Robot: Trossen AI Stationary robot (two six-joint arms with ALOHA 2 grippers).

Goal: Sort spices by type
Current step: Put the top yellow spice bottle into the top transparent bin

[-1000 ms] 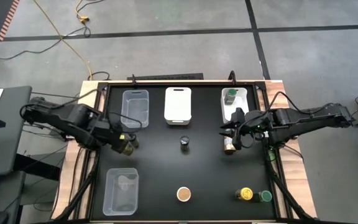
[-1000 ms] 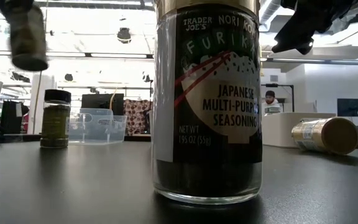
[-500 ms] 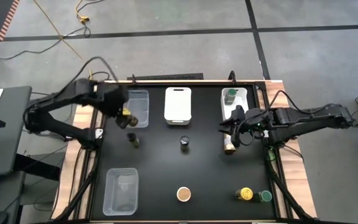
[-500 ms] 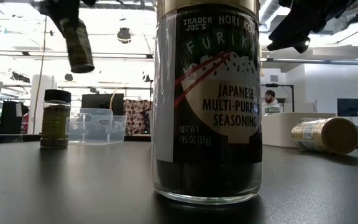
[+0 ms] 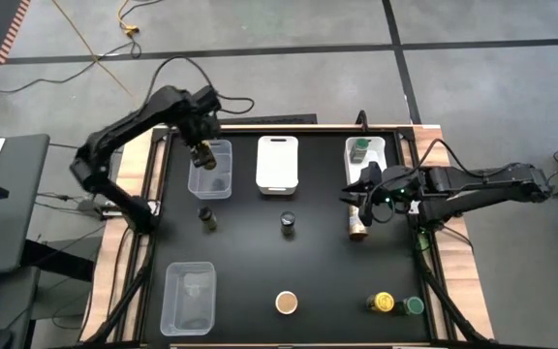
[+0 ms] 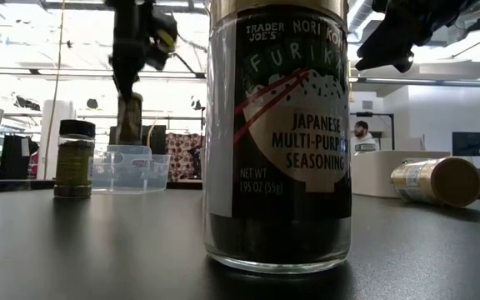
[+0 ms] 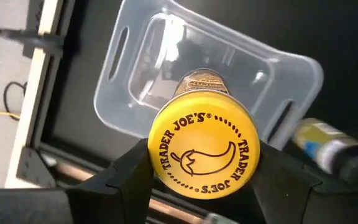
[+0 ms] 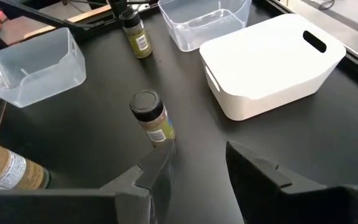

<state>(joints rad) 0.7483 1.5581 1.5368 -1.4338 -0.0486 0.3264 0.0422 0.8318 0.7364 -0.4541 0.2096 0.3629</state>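
**Workshop room around a black-topped table**

A black table (image 5: 289, 262) with a pale wooden rim sits on a grey concrete floor (image 5: 473, 87) crossed by dark lines. At eleven o'clock a yellow cable (image 5: 95, 53) snakes over the floor; a striped hazard marking (image 5: 13, 29) shows at ten o'clock. A dark desk (image 5: 3, 208) stands at nine o'clock. Seen level across the table, the room is bright, with white walls (image 6: 440, 108), ceiling lights (image 6: 167, 46), and a person (image 6: 362, 133) far off at three o'clock.
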